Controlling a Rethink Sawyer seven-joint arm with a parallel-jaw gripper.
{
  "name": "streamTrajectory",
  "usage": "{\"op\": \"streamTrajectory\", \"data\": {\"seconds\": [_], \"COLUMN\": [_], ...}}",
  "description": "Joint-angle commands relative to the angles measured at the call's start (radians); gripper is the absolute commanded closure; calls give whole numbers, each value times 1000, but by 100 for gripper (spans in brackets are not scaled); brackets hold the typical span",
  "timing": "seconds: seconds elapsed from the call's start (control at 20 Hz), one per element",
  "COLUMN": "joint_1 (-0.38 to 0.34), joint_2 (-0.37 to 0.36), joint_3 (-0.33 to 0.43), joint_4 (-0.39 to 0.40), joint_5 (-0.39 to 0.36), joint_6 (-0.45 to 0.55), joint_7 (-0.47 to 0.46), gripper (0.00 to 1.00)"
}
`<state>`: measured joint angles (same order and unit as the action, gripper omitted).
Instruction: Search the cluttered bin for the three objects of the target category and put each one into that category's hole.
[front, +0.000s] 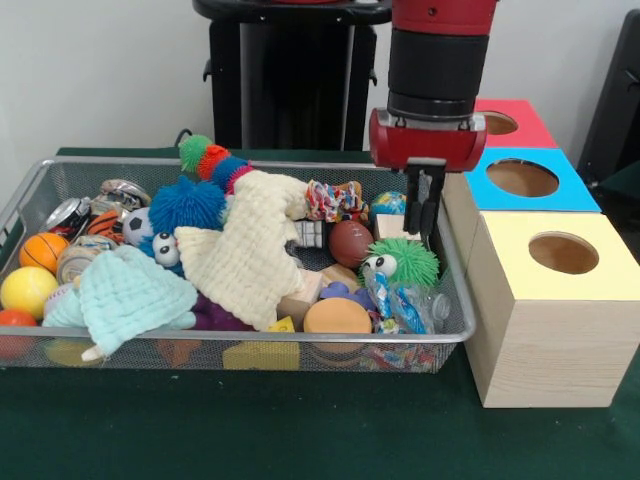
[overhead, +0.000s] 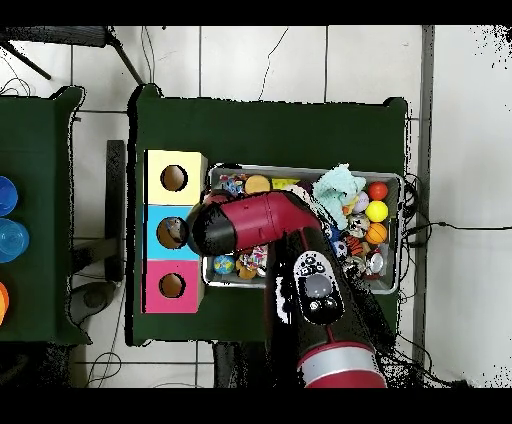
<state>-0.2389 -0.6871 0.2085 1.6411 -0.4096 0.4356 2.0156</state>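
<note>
The wire mesh bin (front: 250, 338) is full of toys, and it also shows in the overhead view (overhead: 300, 170). One wrinkly clear bottle with a blue-and-white label (front: 398, 303) lies at the bin's front right corner, partly in front of a green fuzzy toy (front: 405, 262). No other bottles show. My gripper (front: 428, 218) hangs over the bin's right end, above the green toy and beside the boxes, with nothing seen in it. The red-topped box's hole (front: 497, 123) is the farthest of the row in the front view; it also shows in the overhead view (overhead: 172, 285).
The blue-topped box (front: 522, 177) and yellow-topped box (front: 563, 252) stand beside the bin's right end. A cream cloth (front: 250, 255), a mint cloth (front: 125, 295), balls (front: 28, 290), shiny cans (front: 70, 212) and a brown football (front: 350, 243) fill the bin. My arm (overhead: 250, 225) covers part of the bin from above.
</note>
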Motion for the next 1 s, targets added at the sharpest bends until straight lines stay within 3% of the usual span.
{"op": "streamTrajectory", "data": {"seconds": [0.05, 0.3, 0.6, 0.65, 1.0], "joint_1": [-16, -39, -20, -14, 25], "joint_2": [-92, -49, 16, 18, 38], "joint_3": [28, 40, 15, 7, -62], "joint_4": [110, 88, 36, 33, 25], "joint_5": [53, 26, 4, 2, 54], "joint_6": [173, 105, 18, 9, -79], "joint_7": [-3, -17, 41, 52, 202], "gripper": [100, 100, 100, 0, 0]}}
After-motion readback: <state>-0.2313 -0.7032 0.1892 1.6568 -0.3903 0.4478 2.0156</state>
